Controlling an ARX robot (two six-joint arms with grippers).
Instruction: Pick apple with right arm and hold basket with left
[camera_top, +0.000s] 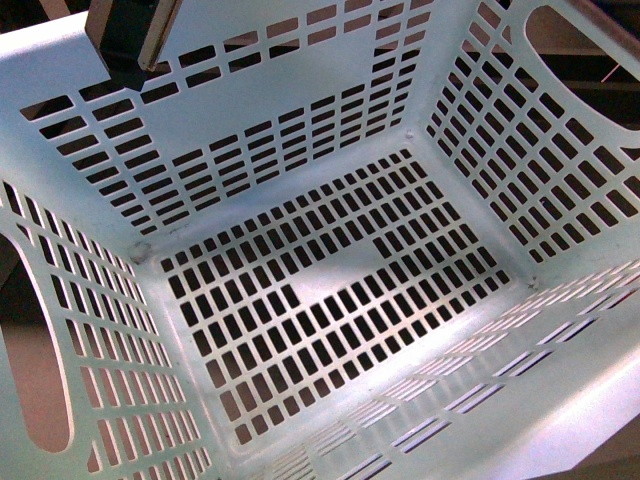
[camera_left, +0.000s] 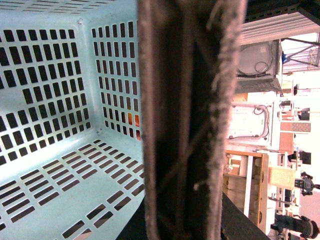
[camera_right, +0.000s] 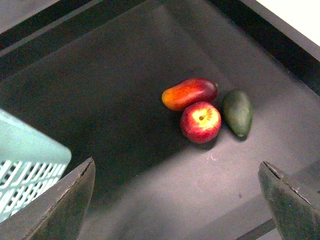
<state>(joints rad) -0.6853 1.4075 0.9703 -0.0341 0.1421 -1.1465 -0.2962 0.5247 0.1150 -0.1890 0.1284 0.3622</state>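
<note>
- desk (camera_right: 125, 75): dark grey with raised dark borders. It carries three fruits bunched together, well apart from the basket corner.
- basket (camera_top: 570, 400): light turquoise, slotted and empty. It fills the front view, tilted with its mouth toward the camera. Hand holes sit at 8 and 1 o'clock. Judged to be angled this way to receive the apple.
- handle (camera_left: 187, 120): grey-brown with fuzzy edges, running right across the left wrist view. The bar at 11 o'clock on the rim in the front view is probably the same part.
- left claw: hidden behind the handle, so I cannot tell whether its jaws are together or apart. It is close enough that a hold on the handle seems likely.
- right claw (camera_right: 176, 165): jaws wide apart with nothing between them, hanging above the desk. The apple lies ahead of the gap, so it is judged to be lined up for a descent.
- oblong fruit (camera_right: 189, 93): orange-red, touching the apple.
- green fruit (camera_right: 237, 112): dark, just beside the apple on its other side.
- apple (camera_right: 200, 121): red with a yellow patch, stem dimple up. It is on the desk and not yet grasped. Its neighbours crowd two sides, so the free sides look best for the fingers.
</note>
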